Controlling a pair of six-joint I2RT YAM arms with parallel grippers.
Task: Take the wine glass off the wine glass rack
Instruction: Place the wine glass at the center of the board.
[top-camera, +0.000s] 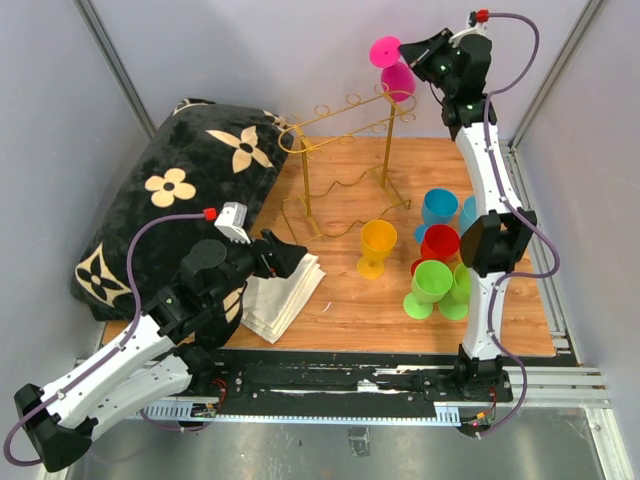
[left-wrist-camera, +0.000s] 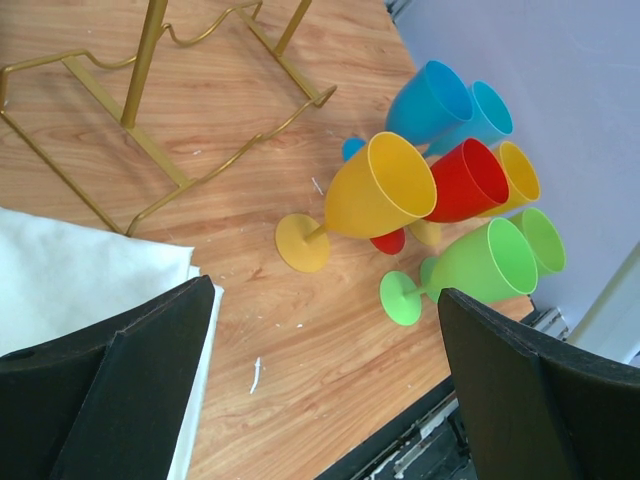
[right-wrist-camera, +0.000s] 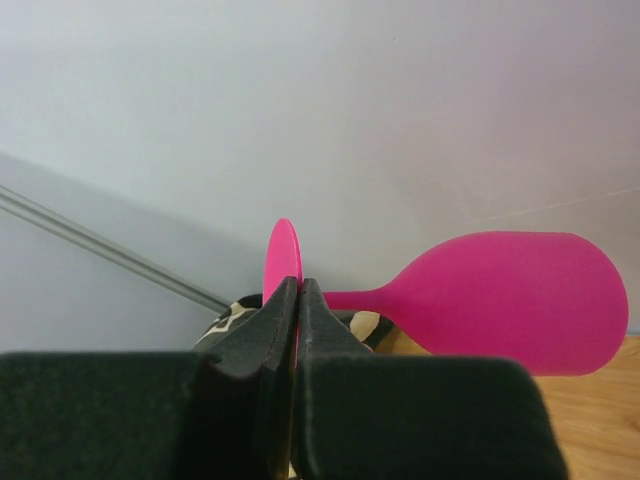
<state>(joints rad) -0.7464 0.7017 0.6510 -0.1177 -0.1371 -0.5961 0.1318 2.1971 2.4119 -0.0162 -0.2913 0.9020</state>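
Nearest me, at left, the left tool (top-camera: 290, 258) hovers wide open and empty over the folded white cloth (top-camera: 285, 298) on the surface (top-camera: 340, 300). To its right I see the wine glass rack (top-camera: 340, 122), and by that rack's far right end the pink wine glass (top-camera: 398, 79), its foot pinched in the clamped right tool (right-wrist-camera: 297, 300).

The left arm (top-camera: 120, 365) and right arm (top-camera: 487, 165) are formed of white shells and black joints. A lilac cable (top-camera: 160, 222) with a red connector (top-camera: 210, 213) is routed along each. The left gripper (left-wrist-camera: 325, 290) is fitted with flat black fingers (left-wrist-camera: 140, 380).
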